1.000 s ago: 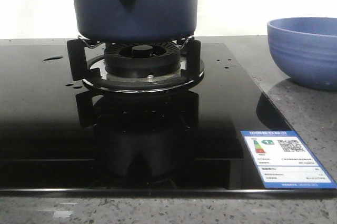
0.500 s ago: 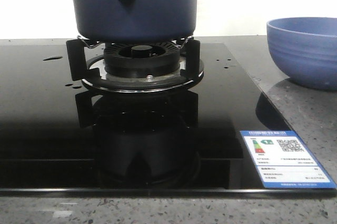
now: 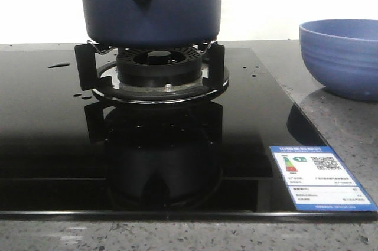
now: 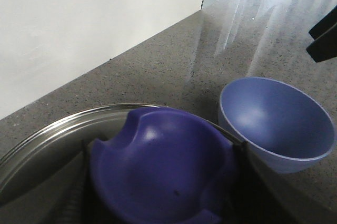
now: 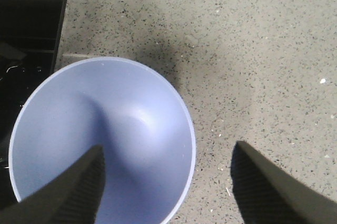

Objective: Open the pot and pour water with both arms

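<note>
Pot, large, dark navy-blue, round and straight-sided (image 3: 150,3), sits on the black burner grate (image 3: 150,71) of the glossy black glass cooktop (image 3: 47,121); its top is cut off in the front view. The water (image 3: 59,65) shows only as drops on the glass at 9 and 3 o'clock from the burner. The light-blue ribbed bowl (image 3: 342,56) stands on the speckled grey surface (image 5: 263,50) at 3 o'clock from the pot, well apart.

My left fingers (image 4: 76,197) flank a rounded blue knob (image 4: 158,166) set in a steel-rimmed lid (image 4: 47,129). I cannot tell whether they actually press on it. My right fingers (image 5: 68,192) are spread wide and hold nothing, hovering over the bowl's rim.

I see three risks. If the hold on the smooth domed knob is loose, the lid could slip and drop onto the pot or glass. Wet glass could let anything set down there slide. A descending right arm could clip the bowl's rim and tip or push it.
</note>
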`<state>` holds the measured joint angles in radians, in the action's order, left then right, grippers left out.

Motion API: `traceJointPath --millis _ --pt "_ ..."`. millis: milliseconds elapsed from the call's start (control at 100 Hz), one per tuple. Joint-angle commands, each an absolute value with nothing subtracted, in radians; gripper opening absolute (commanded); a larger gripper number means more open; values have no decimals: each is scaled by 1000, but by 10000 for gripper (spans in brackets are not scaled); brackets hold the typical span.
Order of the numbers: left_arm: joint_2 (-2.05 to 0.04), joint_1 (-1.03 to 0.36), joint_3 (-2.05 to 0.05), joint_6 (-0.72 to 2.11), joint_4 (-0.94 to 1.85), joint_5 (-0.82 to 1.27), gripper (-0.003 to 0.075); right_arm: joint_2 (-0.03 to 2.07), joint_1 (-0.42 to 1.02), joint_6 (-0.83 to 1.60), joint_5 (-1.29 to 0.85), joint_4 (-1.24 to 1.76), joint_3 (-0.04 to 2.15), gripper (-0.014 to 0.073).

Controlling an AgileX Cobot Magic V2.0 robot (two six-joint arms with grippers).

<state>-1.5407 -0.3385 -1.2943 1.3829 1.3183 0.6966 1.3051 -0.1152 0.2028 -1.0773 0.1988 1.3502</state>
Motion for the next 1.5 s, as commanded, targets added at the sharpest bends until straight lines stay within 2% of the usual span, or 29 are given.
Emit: traceJointPath --millis 0,190,360,410,590,820,890,980,1030,1140,1160,1280,1490 --pt "-1500 -347 -1334 1385 1382 698 347 1274 -119 213 -1037 216 1383 455" --pt "-1500 -347 -1334 1385 1353 700 375 1274 -119 213 -1037 216 1383 455" --pt "-1500 -347 -1334 1385 1349 700 556 1274 -119 213 -1037 217 1383 455" --pt "-1500 -347 -1334 1385 1349 700 585 1274 -119 213 -1037 217 1383 455" --pt "-1469 -315 -1336 1378 1349 708 589 1272 -119 215 -1041 217 1383 455" --pt "-1351 -206 -1336 1356 1349 759 576 1226 -119 230 -1007 288 1383 454" --pt "-1313 -172 -1336 1319 1349 759 534 1206 -119 230 -976 329 1383 421" --pt "-1274 -127 -1336 1267 1349 754 403 1186 -119 236 -928 413 1381 301" --pt "-1255 -102 -1336 1239 1349 754 294 1178 -119 259 -902 471 1381 204" --pt "-1214 -60 -1324 1215 1344 754 -22 1168 -119 381 -863 606 1381 -45" --pt "-1205 -56 -1319 1215 1339 752 -16 1166 -119 407 -856 630 1381 -74" --pt "-1145 -35 -1276 1215 1317 715 -19 1134 -119 500 -778 720 1343 -53" --pt "-939 -35 -1042 1215 1267 400 -19 966 -117 755 -524 856 1085 -53"
